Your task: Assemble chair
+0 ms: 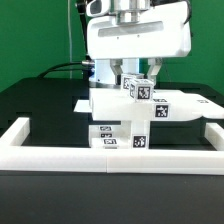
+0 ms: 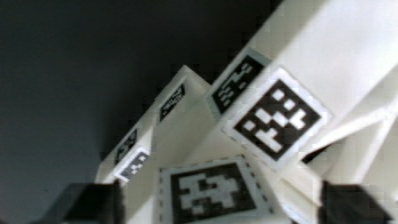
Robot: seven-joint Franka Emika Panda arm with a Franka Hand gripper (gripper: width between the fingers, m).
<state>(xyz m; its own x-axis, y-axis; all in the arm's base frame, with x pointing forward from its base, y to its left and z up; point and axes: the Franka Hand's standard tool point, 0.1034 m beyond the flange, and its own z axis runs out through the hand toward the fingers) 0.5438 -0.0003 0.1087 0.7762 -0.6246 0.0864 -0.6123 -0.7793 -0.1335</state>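
— Nearest the exterior camera runs the low white barrier wall (image 1: 110,157), a long bar across the front with short arms turning back at both ends.

— And the pincer?

— The gripper (image 1: 134,80) hangs straight down over the middle of the black table (image 1: 35,105). Its fingers (image 1: 118,72) stand beside the top block of the chair (image 1: 122,112). The wrist view shows dark finger pads (image 2: 89,203) on either side of a tagged face, with a sliver of gap, so the jaws look parted; whether they press the part I cannot tell.

— How does the chair look?

— Chunky matte white pieces stacked upright, with black-and-white square tags on the top block, the side and the lower front. A flat slab (image 1: 185,108) reaches out toward the exterior view's right, so the long axis lies left to right, with the stack rising at its left end.

— Where does it sit?

— Centre of the table, just behind the wall.

— Room around it?

— Dark bare tabletop spreads to the left; the wall closes the near side.
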